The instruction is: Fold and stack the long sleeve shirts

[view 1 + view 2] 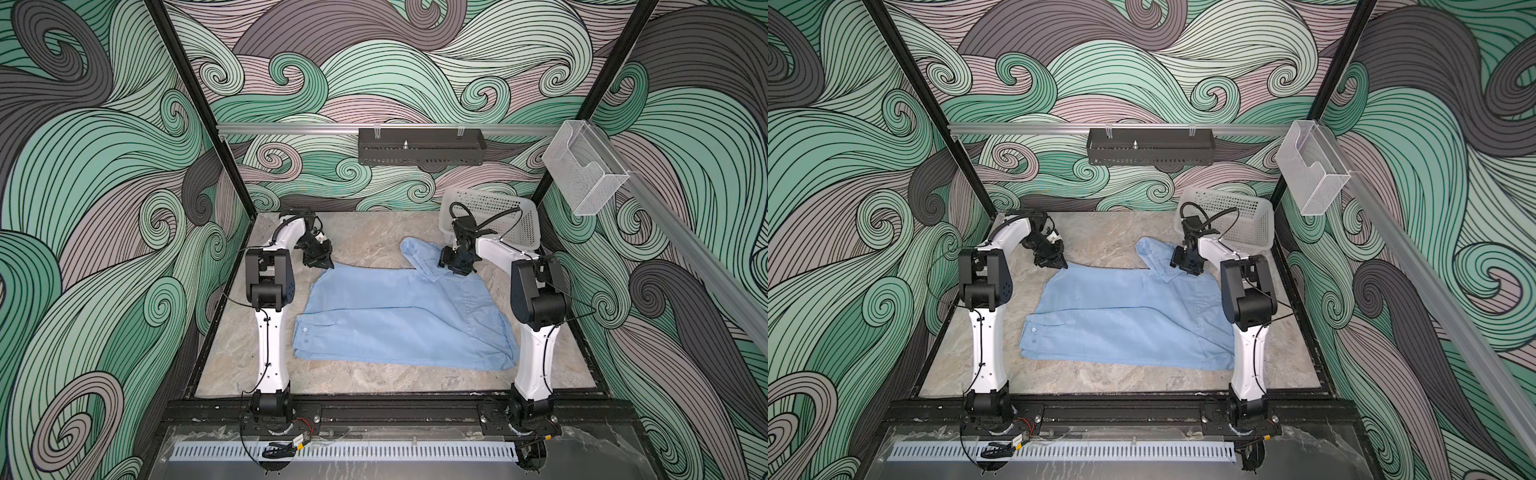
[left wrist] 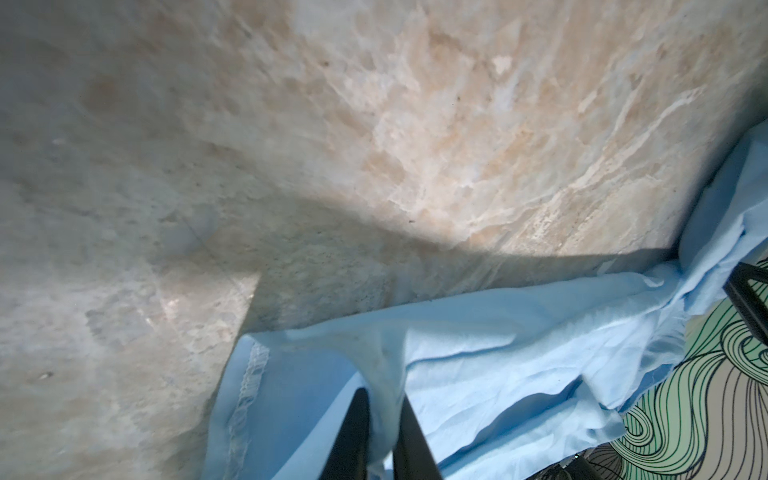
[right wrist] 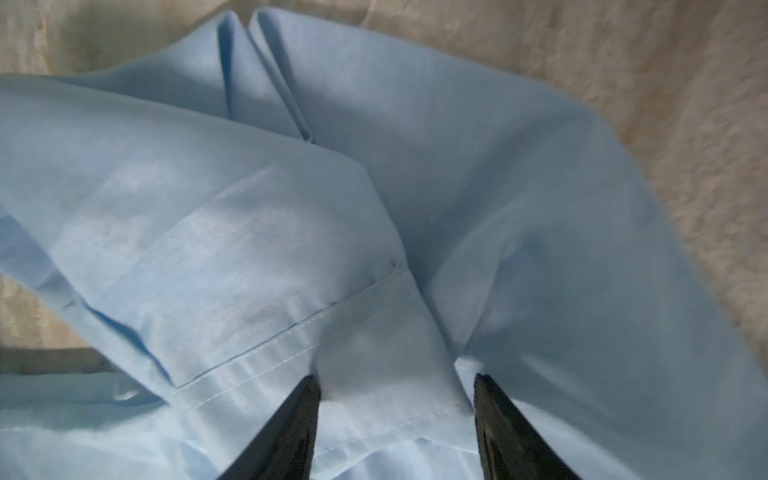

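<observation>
Light blue shirt (image 1: 399,316) lies spread mid-frame on marble worktop (image 1: 374,382), between both arms. Edge with two pale buttons (image 1: 305,336) at its lower left; bunched part reaches toward upper right. At shirt's upper left corner, left fingers (image 2: 353,432) closed, thin fold of fabric pinched between them, near hem stitching. At shirt's upper right, right fingers (image 3: 286,432) spread apart, tips on cloth, stitched band between them, unclamped. White perforated basket (image 1: 498,216) upper right of worktop, behind right arm.
</observation>
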